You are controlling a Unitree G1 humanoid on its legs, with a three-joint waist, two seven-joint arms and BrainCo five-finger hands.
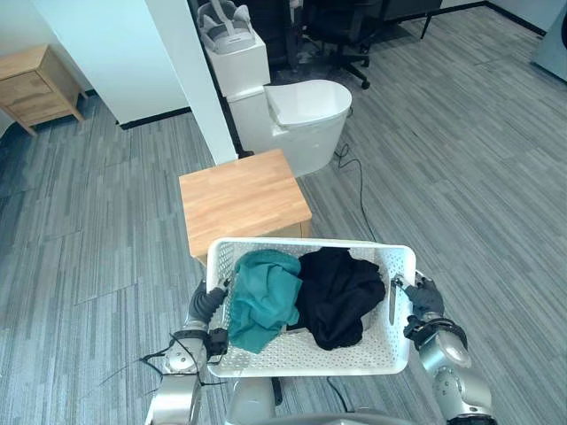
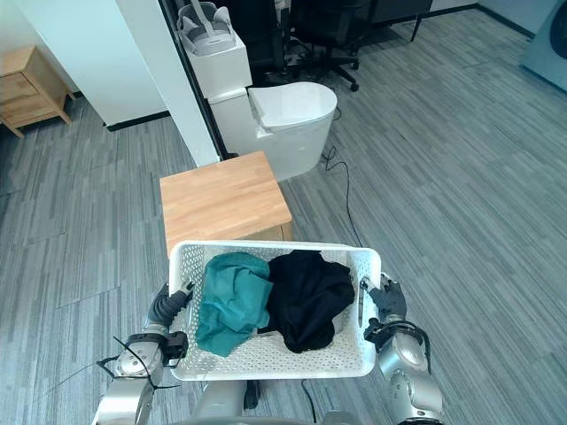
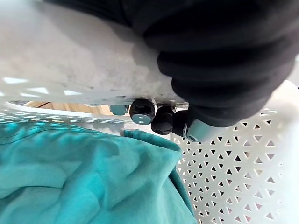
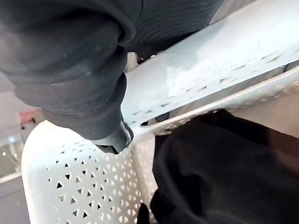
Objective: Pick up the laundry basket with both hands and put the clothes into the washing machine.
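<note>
A white perforated laundry basket [image 1: 310, 243] is held up in front of me, above the floor. Inside it lie a teal garment [image 1: 263, 297] on the left and a black garment [image 1: 341, 292] on the right. My left hand [image 1: 205, 305] grips the basket's left rim; in the left wrist view its dark fingertips [image 3: 142, 111] curl over the rim above the teal garment [image 3: 84, 177]. On the opposite side my right hand [image 1: 423, 297] holds the right rim, its fingers hooked through the handle slot beside the black garment [image 4: 224, 163].
A low wooden table [image 1: 244, 199] stands just beyond the basket. Behind it are a white toilet [image 1: 297, 111] and a white pillar [image 1: 190, 71]. A wooden nightstand [image 1: 35, 84] sits far left, an office chair [image 1: 341, 31] at the back. A pale appliance [image 2: 549, 40] shows at the far right edge.
</note>
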